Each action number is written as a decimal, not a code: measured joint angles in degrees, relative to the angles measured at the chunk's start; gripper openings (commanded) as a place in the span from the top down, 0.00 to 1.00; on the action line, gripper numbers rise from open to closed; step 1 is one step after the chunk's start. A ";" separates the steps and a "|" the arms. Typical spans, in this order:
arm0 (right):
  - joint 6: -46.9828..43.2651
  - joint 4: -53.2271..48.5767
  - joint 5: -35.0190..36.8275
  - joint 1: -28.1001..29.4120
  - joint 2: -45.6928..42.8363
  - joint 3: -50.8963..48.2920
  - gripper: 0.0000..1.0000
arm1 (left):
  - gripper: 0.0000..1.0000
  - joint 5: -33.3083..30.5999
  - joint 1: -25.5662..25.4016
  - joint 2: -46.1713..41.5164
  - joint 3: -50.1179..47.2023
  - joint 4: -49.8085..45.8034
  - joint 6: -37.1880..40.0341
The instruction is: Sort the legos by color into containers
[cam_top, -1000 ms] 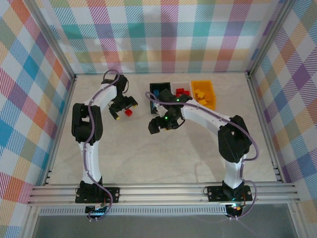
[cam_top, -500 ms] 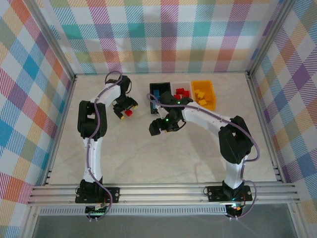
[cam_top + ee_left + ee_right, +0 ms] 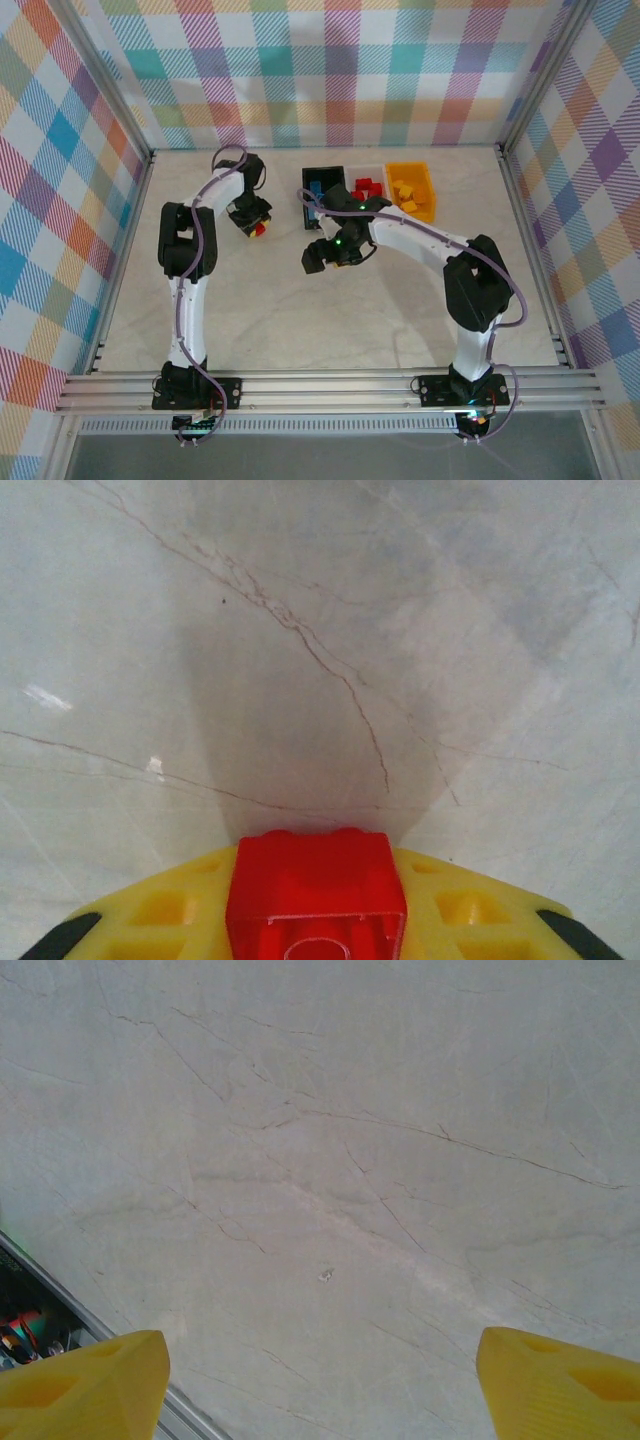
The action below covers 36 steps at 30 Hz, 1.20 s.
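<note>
My left gripper (image 3: 257, 228) is down at the back left of the table, shut on a red lego (image 3: 260, 229). In the left wrist view the red lego (image 3: 316, 895) sits between the yellow fingers (image 3: 165, 915), hollow underside toward the camera. My right gripper (image 3: 330, 257) hangs open over bare table near the middle. Its yellow fingertips (image 3: 85, 1385) stand wide apart around the gripper's centre (image 3: 320, 1390), with nothing between them. Three containers stand in a row at the back. The black bin (image 3: 325, 173) holds blue legos, the clear bin (image 3: 372, 169) red ones and the orange bin (image 3: 424, 180) yellow ones.
The right arm's forearm (image 3: 410, 237) reaches across in front of the bins and covers part of the black one. Plaid walls close in the table on three sides. A metal rail (image 3: 330, 385) runs along the near edge, and a rail (image 3: 60, 1295) shows at the lower left of the right wrist view.
The left gripper has closed on the red lego, which earlier lay between its open fingers. The right arm has hardly moved.
</note>
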 measured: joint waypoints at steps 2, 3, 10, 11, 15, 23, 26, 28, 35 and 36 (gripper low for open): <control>0.02 0.00 0.09 -0.35 -0.20 0.00 0.20 | 0.73 0.04 0.00 0.00 0.00 0.00 0.17; 0.13 -0.02 0.11 -0.59 -0.42 0.00 0.20 | 0.73 0.13 0.00 -0.02 -0.02 0.00 0.35; 3.17 1.09 0.26 -9.20 -9.16 -4.48 0.20 | 0.72 3.65 -2.10 -0.94 2.12 0.35 1.88; 3.96 1.36 0.37 -11.19 -11.15 -5.62 0.20 | 0.72 4.28 -3.02 -0.96 3.93 0.39 2.08; 7.30 1.90 1.25 -19.76 -19.12 -10.99 0.20 | 0.71 7.19 -8.68 -0.31 18.29 0.39 2.97; 12.00 2.80 0.37 -27.76 -26.53 -18.93 0.20 | 0.70 14.43 -17.84 6.21 39.12 6.97 2.12; 12.87 3.50 -0.02 -28.72 -27.71 -19.96 0.20 | 0.70 16.96 -19.21 11.15 40.30 10.56 0.33; 13.11 3.78 -0.33 -28.87 -28.37 -20.24 0.20 | 0.69 18.21 -19.96 15.45 42.47 12.17 -0.92; 13.25 4.00 -0.94 -29.11 -31.39 -21.46 0.19 | 0.43 20.68 -20.94 22.40 44.52 16.68 -3.93; 13.25 3.98 -0.98 -29.27 -31.78 -21.75 0.19 | 0.39 20.79 -20.96 22.40 44.72 16.92 -4.28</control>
